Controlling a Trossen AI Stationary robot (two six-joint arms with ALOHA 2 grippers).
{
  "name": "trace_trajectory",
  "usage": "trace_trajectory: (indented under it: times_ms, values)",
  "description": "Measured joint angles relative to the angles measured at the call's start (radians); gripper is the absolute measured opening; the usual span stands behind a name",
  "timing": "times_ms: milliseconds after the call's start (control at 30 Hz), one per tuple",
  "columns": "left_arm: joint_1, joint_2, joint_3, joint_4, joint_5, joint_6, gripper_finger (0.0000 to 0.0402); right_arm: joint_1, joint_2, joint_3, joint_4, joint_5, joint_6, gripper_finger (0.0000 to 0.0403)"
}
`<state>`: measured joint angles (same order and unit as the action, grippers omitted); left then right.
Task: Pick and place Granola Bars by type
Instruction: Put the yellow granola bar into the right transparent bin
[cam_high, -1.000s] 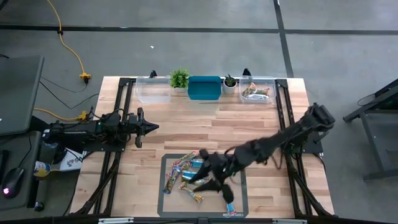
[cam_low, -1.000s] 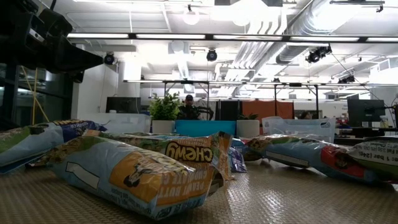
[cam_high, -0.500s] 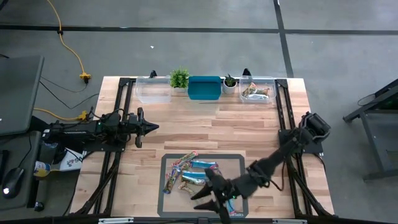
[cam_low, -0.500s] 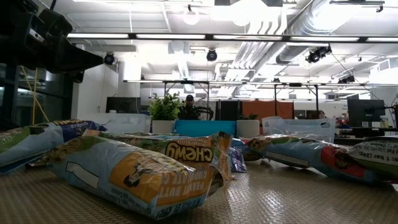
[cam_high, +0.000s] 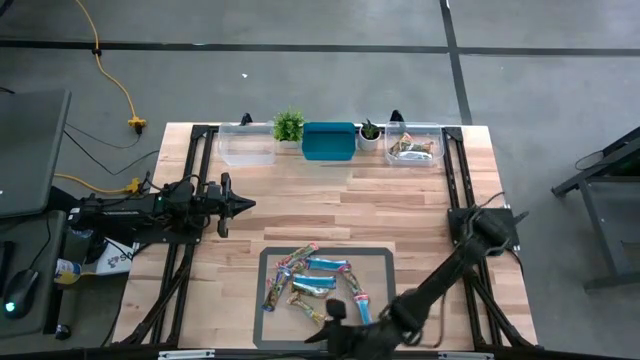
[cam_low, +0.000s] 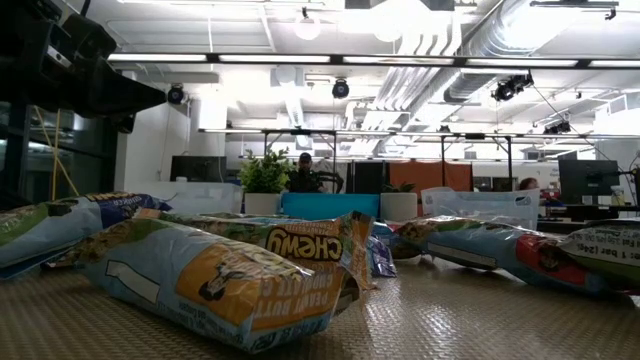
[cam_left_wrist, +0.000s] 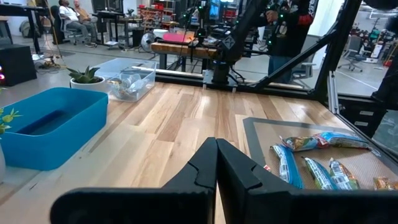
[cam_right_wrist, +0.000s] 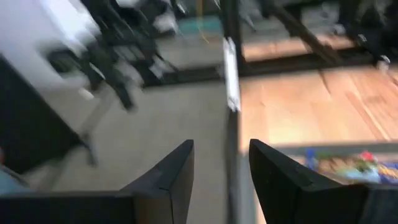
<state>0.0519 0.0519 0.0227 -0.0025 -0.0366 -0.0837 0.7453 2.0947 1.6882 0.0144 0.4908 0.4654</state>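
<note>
1. My right gripper (cam_high: 322, 337) sits at the frame's bottom centre, fingers (cam_right_wrist: 168, 177) apart, holding nothing.
2. My left gripper (cam_high: 243, 204) waits at middle left, fingers together.
3. Granola bars (cam_high: 310, 280) lie on the grey mat (cam_high: 377, 262), lower centre.

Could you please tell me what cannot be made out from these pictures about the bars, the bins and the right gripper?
- Right gripper: its fingers stand apart with nothing between them, but in the high view it sits at the picture's bottom edge, partly cut off.
- Clear bin: the types of bars inside are too small in the high view.
- Granola bars on the mat: the low view shows only the nearest wrappers; they hide the others.
</note>
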Motion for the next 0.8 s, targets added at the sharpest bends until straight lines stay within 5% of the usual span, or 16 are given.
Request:
trace_trajectory:
  times_ms: [333,667,800]
  values:
    - [0.0,0.0,0.0,0.0,0.0,0.0,0.0001,-0.029,0.283,0.342,-0.377,0.118,0.208,0.0138]
    - [0.0,0.0,0.0,0.0,0.0,0.0,0.0001,-0.081,0.319,0.343,-0.67,0.117,0.467,0.0138]
    - [0.0,0.0,0.0,0.0,0.0,0.0,0.0001,-0.108,0.319,0.343,-0.694,0.059,0.445,0.0138]
